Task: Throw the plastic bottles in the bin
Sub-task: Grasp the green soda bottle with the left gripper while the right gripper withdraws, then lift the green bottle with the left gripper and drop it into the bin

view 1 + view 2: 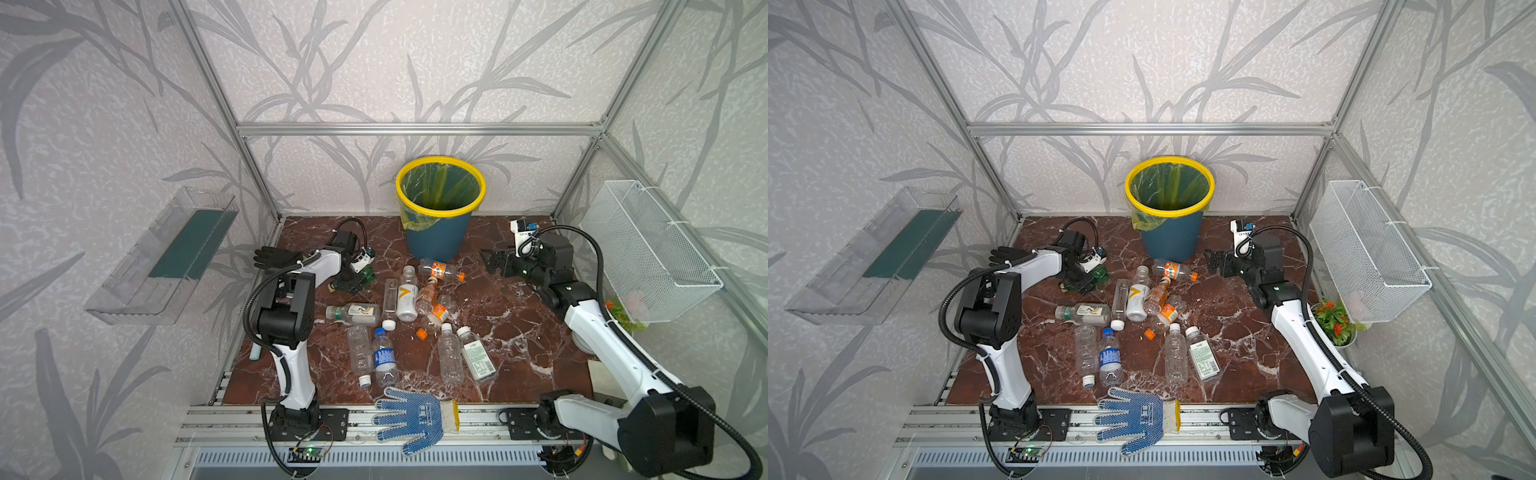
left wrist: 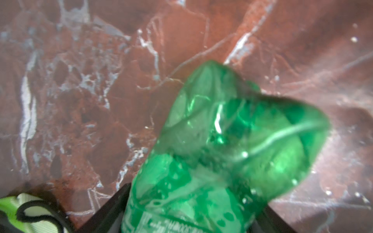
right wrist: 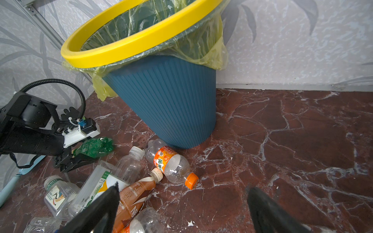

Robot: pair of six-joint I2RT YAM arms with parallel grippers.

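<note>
Red-brown marble table (image 1: 519, 332), leaf-patterned walls. Step in hand, as we judge it: the first pickup. Our left pincer (image 3: 84, 155) is closing on the crumpled green bottle (image 2: 232, 141), a finger on each side, low over the table to the left of the bin (image 1: 436, 241). Our right pincer (image 1: 492, 259) stands wide apart and empty, near the bin's other side.

The other bottles lie scattered on the table in front of the bin; we see none inside it.

The next move calls for a lift clear of the yellow rim, then release over the opening.

Writing:
- white bottle (image 1: 407, 299): a large orange V
- orange-label bottle (image 3: 163, 161): a green Chinese character
- brown bottle (image 3: 133, 197): letters starting "Ne"
- green bottle: print too blurred to read
</note>
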